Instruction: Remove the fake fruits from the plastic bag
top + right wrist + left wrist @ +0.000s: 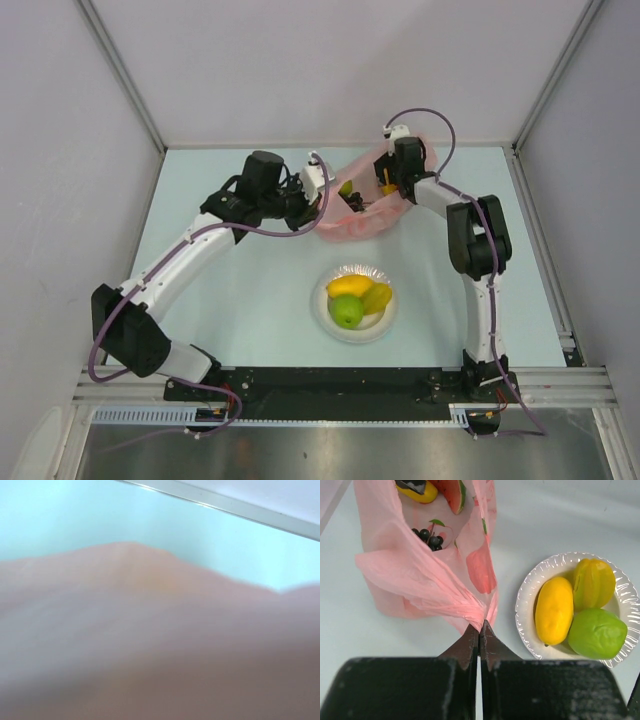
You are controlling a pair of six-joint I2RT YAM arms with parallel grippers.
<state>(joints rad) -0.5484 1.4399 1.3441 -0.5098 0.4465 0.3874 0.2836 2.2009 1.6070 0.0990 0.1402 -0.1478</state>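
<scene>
The left jaws pinch the edge of the plastic bag (410, 575). The watermelon slice (452, 494) and grapes (429, 536) lie inside, upper left of the left wrist view. The right jaws are down inside the bag, at a yellow fruit. I cannot tell how wide they are.

Crinkly thin plastic bag (415, 575), glossy fruits (554, 610)

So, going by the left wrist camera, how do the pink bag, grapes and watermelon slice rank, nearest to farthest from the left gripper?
1. Pink bag: its edge is pinched in the left gripper.
2. Grapes: inside the bag, farther in.
3. Watermelon slice: deepest in the bag, at the view's top edge.
</scene>
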